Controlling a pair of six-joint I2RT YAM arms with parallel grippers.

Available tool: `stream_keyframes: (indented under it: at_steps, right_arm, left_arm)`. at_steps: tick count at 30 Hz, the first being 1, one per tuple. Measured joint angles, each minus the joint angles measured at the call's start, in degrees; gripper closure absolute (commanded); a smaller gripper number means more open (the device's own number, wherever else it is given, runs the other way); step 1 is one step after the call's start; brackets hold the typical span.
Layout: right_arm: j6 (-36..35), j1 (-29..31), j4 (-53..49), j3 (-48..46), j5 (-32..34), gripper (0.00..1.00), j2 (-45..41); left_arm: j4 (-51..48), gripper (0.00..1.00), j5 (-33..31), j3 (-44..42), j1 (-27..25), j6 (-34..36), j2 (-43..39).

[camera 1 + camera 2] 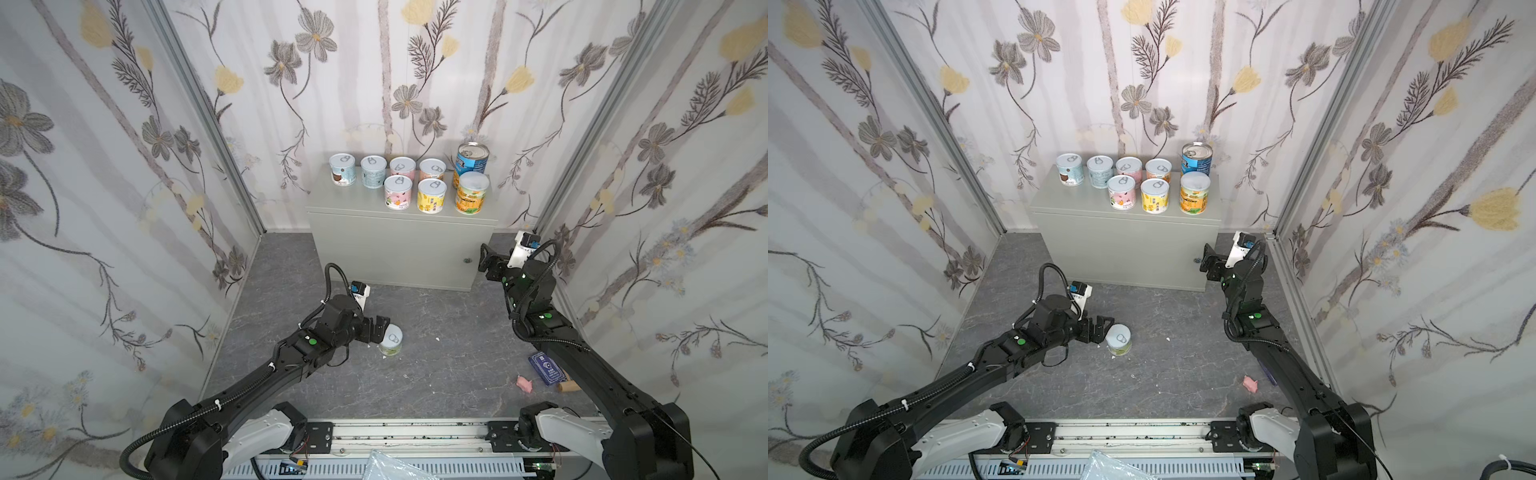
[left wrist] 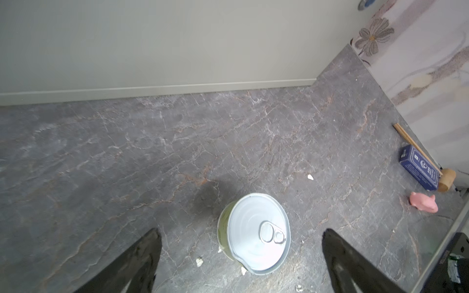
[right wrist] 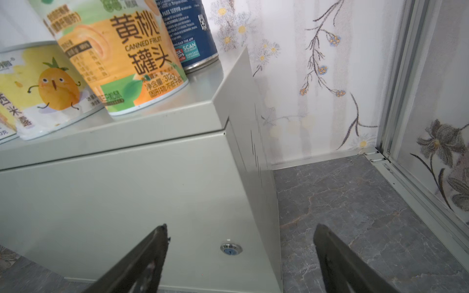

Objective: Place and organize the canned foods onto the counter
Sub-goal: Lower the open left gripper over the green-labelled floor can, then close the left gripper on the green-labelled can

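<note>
Nine cans: six short pull-tab cans (image 1: 398, 192) on the worktop (image 1: 349, 200) at upper centre, a seventh short can (image 1: 390, 338) on the floor (image 1: 436, 316), one blue-labelled can (image 1: 471, 160), one orange-yellow can (image 1: 471, 193). Lower right: one blue box (image 1: 546, 368), one pink pig (image 1: 524, 383), one wooden mallet (image 2: 446, 178)

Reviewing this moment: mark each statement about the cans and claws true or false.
1. Eight cans stand on the counter. True.
2. The left claw is shut on the floor can. False: it is open, and the can stands ungripped on the floor at its fingertips.
3. The blue can stands behind the orange-yellow can. True.
4. The right claw holds a can. False: it is open and empty, in front of the counter's door.
</note>
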Motion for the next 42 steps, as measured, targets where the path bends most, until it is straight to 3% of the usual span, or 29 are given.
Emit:
stream_keyframes:
  at_steps: [5, 18, 31, 42]
  right_arm:
    - [-0.17, -1.86, 0.33, 3.91, -1.84, 0.20, 5.55]
    - [-1.11, -4.20, -0.44, 11.15, -3.21, 0.20, 13.79]
    - [-1.36, -5.03, -2.43, 13.77, -3.15, 0.17, 15.43]
    - [-1.29, -5.11, -2.73, 12.02, -5.18, 0.07, 12.83]
  left_arm:
    - [3.04, 0.00, 0.48, -5.46, -2.54, -0.20, -0.92]
    - [11.63, 0.00, -3.41, -11.28, -7.41, 1.68, -0.50]
    - [18.82, 0.00, -4.83, -12.59, -9.01, 5.92, 6.43]
    - [29.57, 0.00, -6.01, -14.62, -9.77, 8.90, 15.21]
